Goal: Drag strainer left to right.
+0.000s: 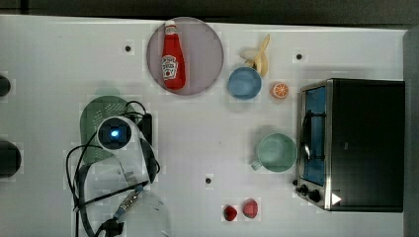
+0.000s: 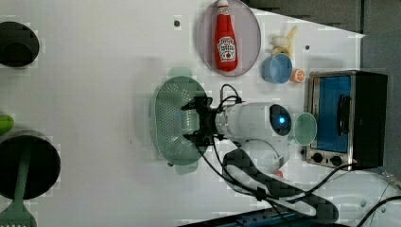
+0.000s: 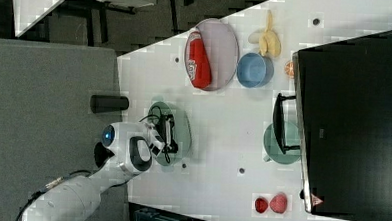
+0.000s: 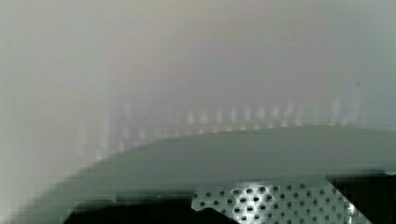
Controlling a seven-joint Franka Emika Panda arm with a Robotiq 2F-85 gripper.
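The strainer point(image 1: 96, 116) is a pale mint-green oval colander with a dotted bottom, standing at the top view's left on the white table. My arm's wrist point(image 1: 114, 133) hangs over its right half and hides part of it. In the left view my gripper point(image 2: 189, 121) reaches down into the strainer point(image 2: 168, 118), open, with one finger toward each narrow end of the bowl. The right view has the gripper point(image 3: 168, 132) over the strainer point(image 3: 183, 122) too. Close up in the wrist view are the strainer's rim and perforated bottom point(image 4: 266, 200). Nothing is held.
In the top view, a ketchup bottle point(image 1: 173, 57) lies on a purple plate point(image 1: 207, 49). A blue bowl point(image 1: 244, 83), banana point(image 1: 261, 54) and orange slice point(image 1: 279, 90) sit further right. A mint mug point(image 1: 276, 152) stands by the toaster oven point(image 1: 360, 143). Two red fruits point(image 1: 241, 210) lie near the front.
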